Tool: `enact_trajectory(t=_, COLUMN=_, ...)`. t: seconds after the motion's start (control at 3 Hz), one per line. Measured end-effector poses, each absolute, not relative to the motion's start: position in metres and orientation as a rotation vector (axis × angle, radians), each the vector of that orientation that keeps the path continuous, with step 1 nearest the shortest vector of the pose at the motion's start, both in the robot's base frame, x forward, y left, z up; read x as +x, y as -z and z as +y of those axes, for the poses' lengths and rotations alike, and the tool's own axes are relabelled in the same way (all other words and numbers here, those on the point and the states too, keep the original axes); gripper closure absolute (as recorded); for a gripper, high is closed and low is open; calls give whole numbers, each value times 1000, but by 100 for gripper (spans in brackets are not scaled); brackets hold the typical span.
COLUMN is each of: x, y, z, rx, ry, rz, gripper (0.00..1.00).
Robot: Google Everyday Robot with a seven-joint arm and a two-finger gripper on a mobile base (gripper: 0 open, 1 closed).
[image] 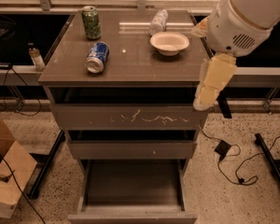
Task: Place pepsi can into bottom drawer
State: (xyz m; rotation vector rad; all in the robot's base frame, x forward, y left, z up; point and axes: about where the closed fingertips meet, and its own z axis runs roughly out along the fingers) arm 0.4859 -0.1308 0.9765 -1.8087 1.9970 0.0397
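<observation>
The pepsi can (97, 57) is blue with white markings and lies on its side on the left of the cabinet top (130, 69). The bottom drawer (133, 185) is pulled open below, showing a flat grey interior with nothing in it. My gripper (206, 97) hangs from the white arm housing (245, 17) at the cabinet's right front corner. It is well to the right of the can, well above the cabinet top, and holds nothing that I can see.
A green can (91, 22) stands upright behind the pepsi can. A white-wrapped cylinder (158, 21) and a white bowl (169, 42) sit at the back right of the top. The scratched top drawer (130, 118) and middle drawer (130, 148) are slightly out. Cables (233, 164) lie on the floor at right, a cardboard box (7, 176) at left.
</observation>
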Motion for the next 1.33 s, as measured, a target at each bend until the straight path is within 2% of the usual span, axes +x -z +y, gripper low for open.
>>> enact_trajectory(t=1.0, x=602, y=-961, z=2, rx=-1888, ry=-360, rz=1747, gripper=0)
enact_trajectory(t=1.33, x=607, y=-964, z=8, rx=-1886, ry=-362, rz=1732, gripper=0)
